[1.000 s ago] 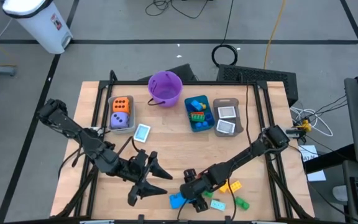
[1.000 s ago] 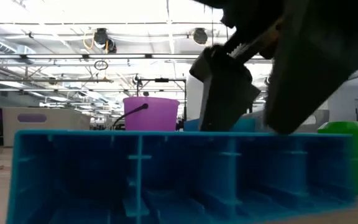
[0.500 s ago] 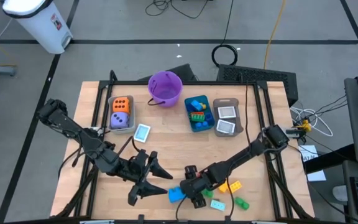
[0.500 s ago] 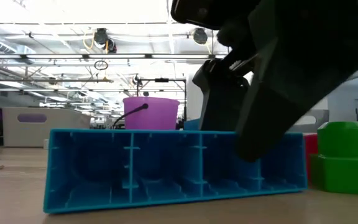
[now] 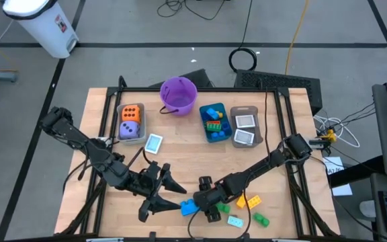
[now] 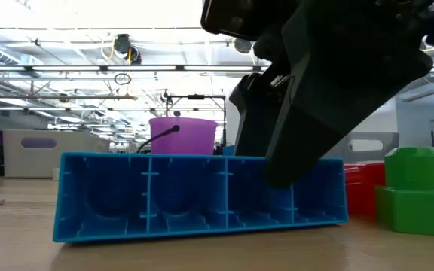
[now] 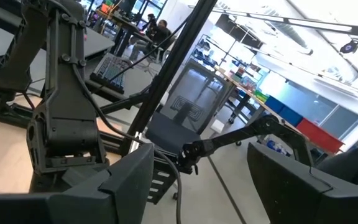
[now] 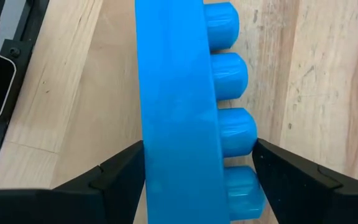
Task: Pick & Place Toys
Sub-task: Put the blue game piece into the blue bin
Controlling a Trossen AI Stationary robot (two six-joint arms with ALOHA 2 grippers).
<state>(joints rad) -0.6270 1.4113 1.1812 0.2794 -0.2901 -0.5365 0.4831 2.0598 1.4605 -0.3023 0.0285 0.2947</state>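
Observation:
A long blue brick [image 5: 189,207] lies on its long side near the table's front edge, hollow underside [image 6: 164,199] toward the near edge and studs [image 8: 229,74] toward the far edge. My right gripper [image 5: 203,207] is open and reaches down from the right. Its fingers stand on either side of the brick's right end, one before the underside and one behind the studs. My left gripper [image 5: 165,195] hangs open and level above the table, just left of the brick, with nothing between its fingers. Yellow [image 5: 250,200], teal [image 5: 235,220] and green [image 5: 261,219] bricks lie to the right. My right gripper is closing. The inner side of its near finger [image 6: 307,150] lies against the hollow underside [image 6: 247,199] at the brick's right end. Whether the far finger [image 8: 291,180] touches the studs, I cannot tell. The fingers slant down from the table's right and lie across the brick, which rests on the table.
Along the far side stand a bin with orange and purple dice [image 5: 130,122], a purple bucket [image 5: 179,94], a blue bin with bricks [image 5: 213,122] and a grey bin with cards [image 5: 245,128]. One card [image 5: 154,142] lies loose. Red [image 6: 360,188] and green [image 6: 417,188] bricks sit close on the right.
The blue brick has slid a little toward the table's far and left edges and turned slightly, still lying on its side. My right gripper has turned a little with it, its fingers on either side throughout.

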